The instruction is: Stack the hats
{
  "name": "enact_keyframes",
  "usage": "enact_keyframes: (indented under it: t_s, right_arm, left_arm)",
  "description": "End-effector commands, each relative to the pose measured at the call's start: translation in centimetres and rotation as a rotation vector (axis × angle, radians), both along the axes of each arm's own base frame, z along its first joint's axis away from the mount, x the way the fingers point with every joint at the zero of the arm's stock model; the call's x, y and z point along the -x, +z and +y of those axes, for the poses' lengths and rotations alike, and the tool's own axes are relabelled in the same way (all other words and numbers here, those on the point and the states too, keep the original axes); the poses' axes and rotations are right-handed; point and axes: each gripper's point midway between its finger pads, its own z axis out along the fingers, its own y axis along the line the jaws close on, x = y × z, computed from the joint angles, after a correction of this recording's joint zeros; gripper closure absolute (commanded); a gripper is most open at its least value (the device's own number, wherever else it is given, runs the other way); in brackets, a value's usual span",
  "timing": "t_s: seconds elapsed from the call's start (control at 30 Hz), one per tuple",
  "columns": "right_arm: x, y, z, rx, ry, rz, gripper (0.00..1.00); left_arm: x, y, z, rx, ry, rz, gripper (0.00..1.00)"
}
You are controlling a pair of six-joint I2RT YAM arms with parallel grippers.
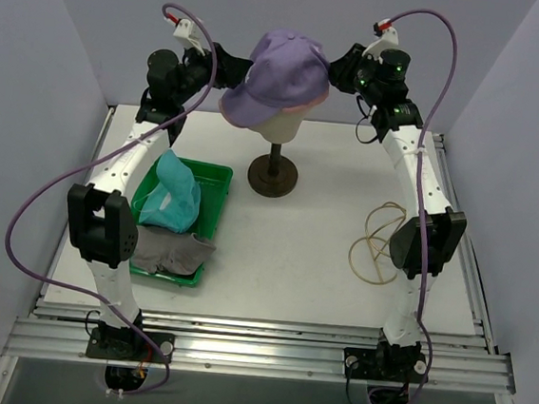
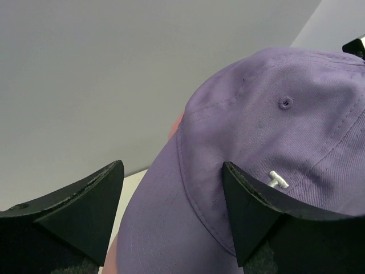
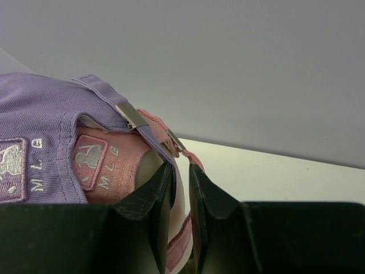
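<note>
Flagging risks: right gripper [image 3: 181, 166] is pinched nearly closed on the back straps [image 3: 131, 116], where the lavender cap [image 1: 287, 65] sits over the pink cap [image 3: 114, 165] on the head [image 1: 275, 121]. Can't tell if it has one strap or both. A pull from here could drag both caps off or tip the head. Left gripper [image 2: 172, 165] is wide open at the lavender brim, holding nothing; closing there may skew the cap. Teal hat [image 1: 174, 198] and grey hat [image 1: 174, 250] lie in the tray [image 1: 217, 173], unstacked.
</note>
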Motion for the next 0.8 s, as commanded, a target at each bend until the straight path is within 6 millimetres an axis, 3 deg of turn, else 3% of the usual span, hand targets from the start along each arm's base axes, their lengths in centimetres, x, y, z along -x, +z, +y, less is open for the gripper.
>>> enact_keyframes:
  t_s: [0.0, 0.23, 0.3, 0.37, 0.4, 0.43, 0.47, 0.5, 0.57, 0.6, 0.7, 0.77]
  right_arm:
    - [0.5, -7.2, 0.0, 0.086, -0.014, 0.194, 0.86]
    - [1.4, -7.6, 1.0, 0.108, 0.017, 0.213, 0.82]
    - [1.5, -8.1, 1.2, 0.129, 0.034, 0.23, 0.82]
    - [1.4, -7.4, 1.2, 0.13, 0.033, 0.216, 0.81]
    - [1.5, -7.3, 1.2, 0.13, 0.031, 0.215, 0.8]
    - [1.4, -6.5, 0.9, 0.12, 0.025, 0.202, 0.79]
    - [1.4, -6.0, 0.9, 0.113, 0.027, 0.194, 0.79]
    - [1.5, -5.3, 0.9, 0.101, 0.028, 0.183, 0.78]
    - [1.4, -3.6, 0.4, 0.079, 0.017, 0.157, 0.78]
    - [1.4, -2.9, 0.3, 0.066, 0.013, 0.142, 0.77]
    - [1.1, -0.6, -0.5, 0.021, 0.001, 0.11, 0.76]
    - [0.5, -1.0, -0.7, 0.007, 0.009, 0.123, 0.76]
  left_arm:
    - [0.1, -2.9, -1.3, -0.028, -0.045, 0.051, 0.22]
    - [0.2, -4.8, -1.2, -0.038, -0.048, 0.079, 0.21]
    - [0.5, -4.1, -0.4, -0.053, -0.027, 0.071, 0.21]
    - [0.4, -3.8, 1.9, -0.048, 0.029, 0.085, 0.19]
    - [1.0, -1.8, 3.1, -0.028, 0.055, 0.063, 0.19]
    - [1.2, -1.3, 4.2, -0.02, 0.084, 0.074, 0.18]
    - [0.8, -0.8, 6.7, -0.006, 0.157, 0.08, 0.18]
    - [1.8, 1.3, 8.1, 0.016, 0.194, 0.054, 0.18]
    - [2.5, 2.4, 10.7, 0.031, 0.28, 0.062, 0.17]
    - [3.3, 3.9, 12.7, 0.04, 0.356, 0.043, 0.17]
    - [4.6, 4.3, 14.4, -0.025, 0.451, 0.054, 0.17]
    - [5.3, 4.5, 14.1, -0.02, 0.432, 0.04, 0.17]
